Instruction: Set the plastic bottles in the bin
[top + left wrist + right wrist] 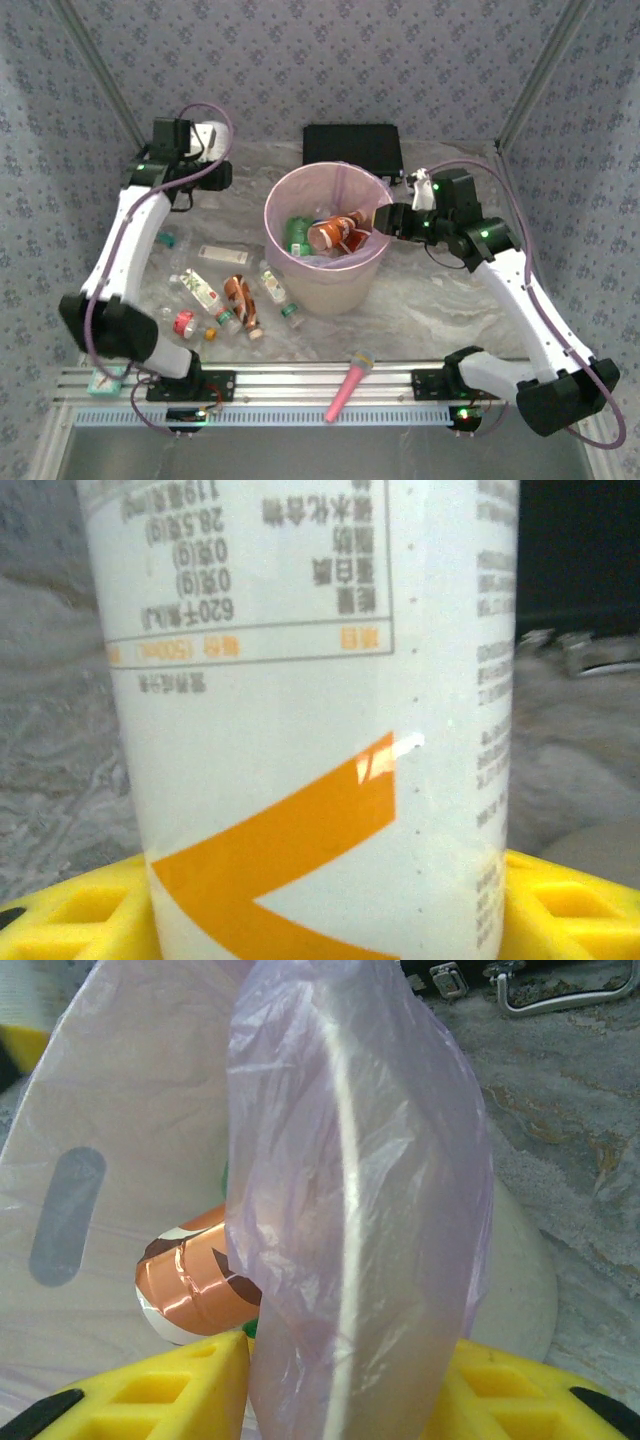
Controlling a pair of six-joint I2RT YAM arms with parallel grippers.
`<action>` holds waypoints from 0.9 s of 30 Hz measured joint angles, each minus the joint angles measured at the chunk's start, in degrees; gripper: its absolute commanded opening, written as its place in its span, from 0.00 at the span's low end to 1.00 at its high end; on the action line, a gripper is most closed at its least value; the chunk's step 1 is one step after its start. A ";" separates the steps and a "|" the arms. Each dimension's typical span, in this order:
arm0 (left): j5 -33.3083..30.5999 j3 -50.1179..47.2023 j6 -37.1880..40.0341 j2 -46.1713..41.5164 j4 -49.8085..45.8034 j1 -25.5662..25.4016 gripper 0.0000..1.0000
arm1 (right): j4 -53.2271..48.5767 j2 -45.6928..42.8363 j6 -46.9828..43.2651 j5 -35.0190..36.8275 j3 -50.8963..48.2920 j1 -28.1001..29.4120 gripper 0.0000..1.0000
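Overhead camera sits high behind both arm bases (190, 385), looking down across the whole table (450, 300). Left wrist camera looks forward past the left gripper (320, 945), very close to a white bottle (300, 730) directly ahead of it. Right wrist camera looks past the right gripper (340, 1400), close along the bin (340, 1180) rim; the overhead view shares that bin.

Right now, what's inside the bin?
Inside the bin, a brown bottle lies on top, with a green-labelled bottle beside it. Those two and the folds of the pink bag cover whatever is lower down, so the full count can't be seen.
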 measured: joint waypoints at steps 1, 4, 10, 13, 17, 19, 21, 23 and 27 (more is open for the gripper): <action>0.20 1.42 -0.22 -2.32 -1.14 -1.09 0.45 | -0.02 -0.17 0.17 0.13 -0.04 0.00 0.46; 0.74 5.66 -0.92 -7.48 -3.17 -5.79 0.39 | -0.02 -0.87 0.63 0.66 -0.33 0.00 0.46; 5.29 14.43 -2.78 -9.49 -6.03 -19.34 0.33 | -0.04 -2.01 1.79 1.53 -0.94 0.00 0.46; 6.95 16.33 -3.65 -7.21 -6.82 -25.46 0.30 | -0.02 -2.25 2.32 1.92 -1.11 0.02 0.46; 7.96 16.57 -4.37 -2.58 -8.13 -31.65 0.27 | -0.04 -2.54 2.54 2.21 -1.20 0.07 0.46; 7.96 16.70 -4.44 0.09 -8.59 -33.79 0.26 | -0.04 -2.64 2.56 2.36 -1.25 0.07 0.46; 7.91 16.79 -4.42 2.47 -9.27 -35.39 0.25 | -0.02 -2.71 2.58 2.43 -1.33 0.07 0.46; 7.78 17.49 -4.42 4.90 -9.94 -36.63 0.25 | -0.02 -2.75 2.58 2.56 -1.33 0.07 0.46; 7.76 18.38 -4.44 8.26 -10.84 -38.23 0.23 | -0.02 -2.75 2.58 2.58 -1.33 0.07 0.46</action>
